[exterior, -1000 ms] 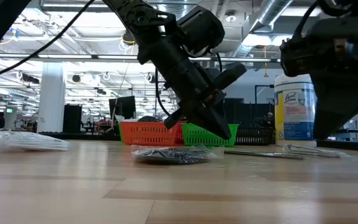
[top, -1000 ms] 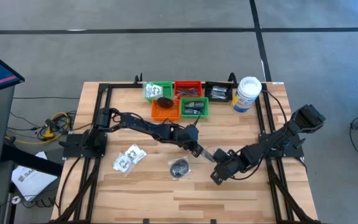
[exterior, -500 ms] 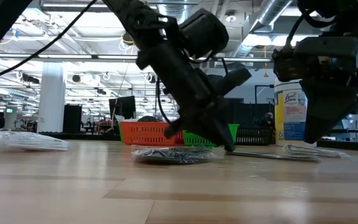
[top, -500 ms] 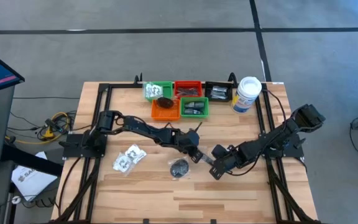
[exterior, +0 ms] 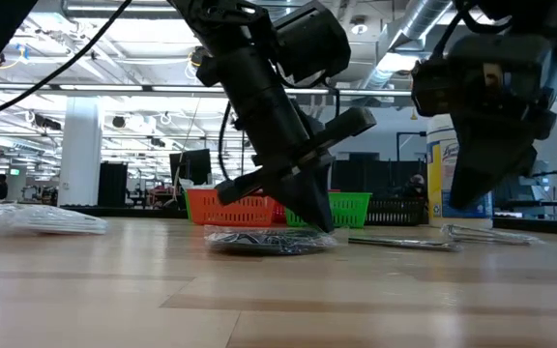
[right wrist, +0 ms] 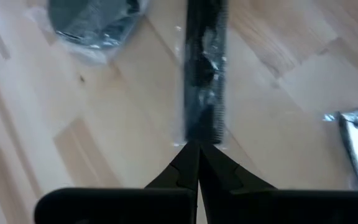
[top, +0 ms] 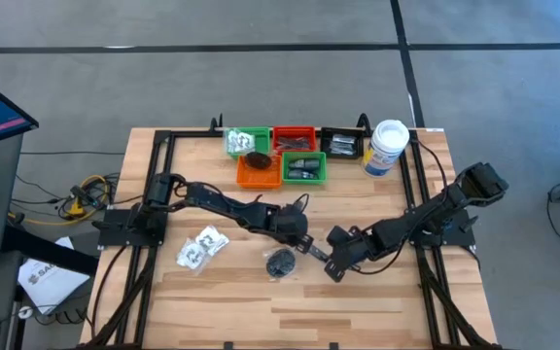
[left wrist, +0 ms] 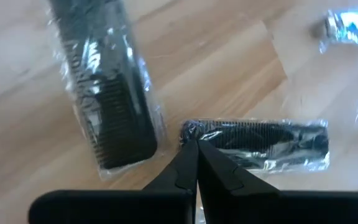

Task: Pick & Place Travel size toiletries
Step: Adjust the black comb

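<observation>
**Both grippers down at mid-desk, jaws pinched together**

Now the left gripper (top: 304, 243) sits low at the middle of the wooden desk (top: 231, 301), its arm reaching in from nine o'clock. In its wrist view the jaws are closed to a point with nothing between them, the tip at the corner of a wrapped black comb (left wrist: 263, 144); a second wrapped comb (left wrist: 104, 93) lies just beside that one, and a silvery sachet (left wrist: 352, 26) lies farther off.

The right gripper (top: 331, 268) comes in from three o'clock and rests close to the left one. Its jaws are likewise closed, the tip at the end of a black comb in clear wrap (right wrist: 204, 74). A dark round piece in plastic (right wrist: 92, 22) lies near it.

From above, that dark round packet (top: 280, 261) lies at about seven o'clock from the left gripper. Two clear packets with white contents (top: 200, 247) sit well apart toward nine o'clock. At the twelve o'clock edge stand the green (top: 261, 131), red (top: 295, 129), orange (top: 242, 178) and black (top: 341, 131) trays, with more small packets inside, and a white canister (top: 387, 146).
</observation>
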